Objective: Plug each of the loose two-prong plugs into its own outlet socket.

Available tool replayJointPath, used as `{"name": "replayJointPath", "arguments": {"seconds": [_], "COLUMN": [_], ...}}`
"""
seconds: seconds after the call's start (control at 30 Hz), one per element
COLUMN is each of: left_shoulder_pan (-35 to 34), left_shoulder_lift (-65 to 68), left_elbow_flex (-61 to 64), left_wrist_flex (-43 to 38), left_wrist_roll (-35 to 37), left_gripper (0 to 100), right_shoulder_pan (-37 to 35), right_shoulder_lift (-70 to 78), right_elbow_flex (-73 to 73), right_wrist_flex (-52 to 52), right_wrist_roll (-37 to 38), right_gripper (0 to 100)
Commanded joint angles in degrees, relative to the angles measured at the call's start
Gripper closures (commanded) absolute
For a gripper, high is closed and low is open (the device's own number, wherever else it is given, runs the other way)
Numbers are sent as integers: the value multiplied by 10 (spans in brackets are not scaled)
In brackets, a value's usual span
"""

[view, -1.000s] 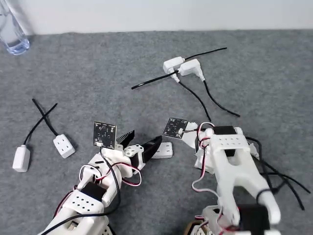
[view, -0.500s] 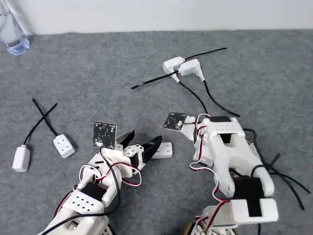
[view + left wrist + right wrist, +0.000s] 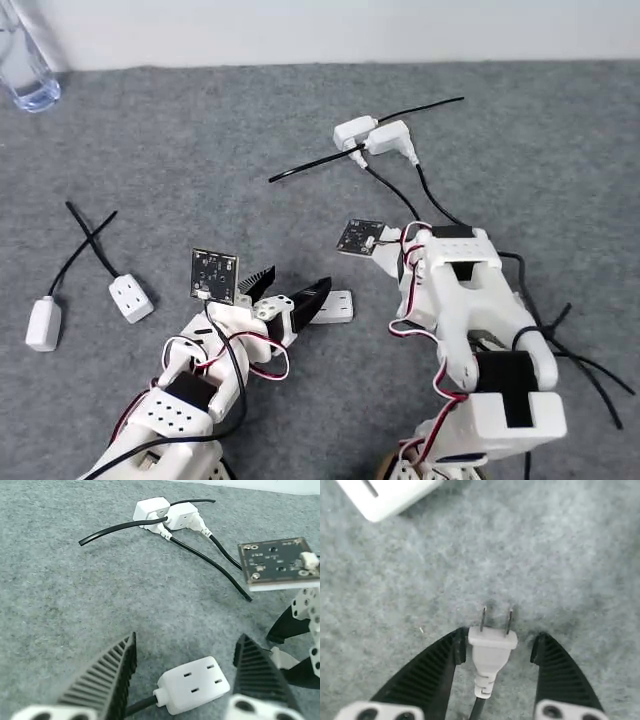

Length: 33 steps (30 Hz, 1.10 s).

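Both open: left claw (image 3: 187,645), right claw (image 3: 500,635)
We'd close the right squarely on the plug (image 3: 491,642) (prongs kept level), the left staying open at the socket (image 3: 192,684) for now.

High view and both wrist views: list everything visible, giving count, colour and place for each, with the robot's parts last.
Joined plugs and sockets: 2 pairs, white, black cables, far middle of the table.
Left socket: 1, white, black cable, left side of the table.
Near socket: 1, white, between the open fingers of the left gripper.
Two-prong plug: 1, white, between the open fingers of the right gripper.
Cable end piece: 1, white, black cable, far left; a socket on its side.
Clear container: 1, far left corner.
Table: 1, grey, carpet-like.
Left gripper: 1, black fingers, near left.
Right gripper: 1, black fingers, near right.
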Motion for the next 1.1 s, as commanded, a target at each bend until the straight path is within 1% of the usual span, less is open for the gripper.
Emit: {"name": "replayJointPath", "arguments": {"seconds": [0.0,0.2,0.43,0.5,0.6,0.67,0.73,0.9,1.07], "left_shoulder_pan": [1,0,-1,-1,-1,0,0,1,1], "left_shoulder_lift": [-4,-4,-4,-4,-4,-4,-4,-4,-4], "left_elbow_flex": [-5,-5,-5,-5,-5,-5,-5,-5,-5], "left_wrist_flex": [-10,-10,-10,-10,-10,-10,-10,-10,-10], "left_wrist_roll": [0,0,0,0,0,0,0,0,0], "left_gripper": [701,701,701,701,701,701,701,701,701], "right_shoulder_pan": [14,25,22,22,23,24,22,7,-37], "right_shoulder_lift": [-7,-7,-4,-2,0,-1,-6,-38,-135], "right_elbow_flex": [-22,-23,-21,-21,-17,-11,-7,-7,-3], "right_wrist_flex": [32,31,26,26,26,25,25,31,81], "right_wrist_roll": [0,0,1,16,48,53,53,48,-4], "right_gripper": [790,790,796,842,996,974,992,990,990]}}
